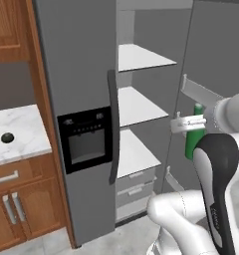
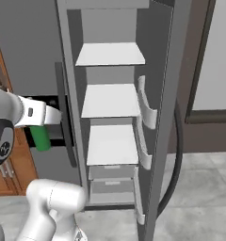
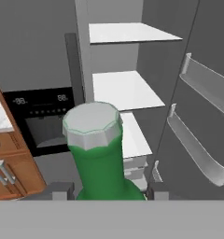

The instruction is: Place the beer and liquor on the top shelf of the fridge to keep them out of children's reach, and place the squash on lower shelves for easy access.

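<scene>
Our fingers (image 3: 58, 190) are pinching the beer (image 3: 99, 158), one dark tip on each side of the green glass below the neck, with the grey cap pointing up toward the camera on the hand. In the left base view the bottle (image 1: 195, 135) hangs upright under the white hand, in front of the open fridge (image 1: 81, 74) and about level with its middle shelf; from the right base view we see the same green body (image 2: 39, 136) beside the dark handle (image 2: 65, 117).

We judge the bottle to be stiff, smooth and breakable: glass will not give under the fingers, so the hold depends on friction alone, and a tilt or a knock against a shelf edge could let it slip. It likely carries most of its weight low, so the wide body is the right place to hold it, not the narrow neck, and keeping it upright should stop it swinging.

The top shelf (image 3: 132, 32) stands bare and white, well above the bottle, with the lower shelves (image 3: 123, 88) beneath it. The door bins (image 3: 202, 84) sit close on the right, so we judge the lift needs a clean path between them and the handle. A marble bench (image 1: 19, 132) lies off to the left.
</scene>
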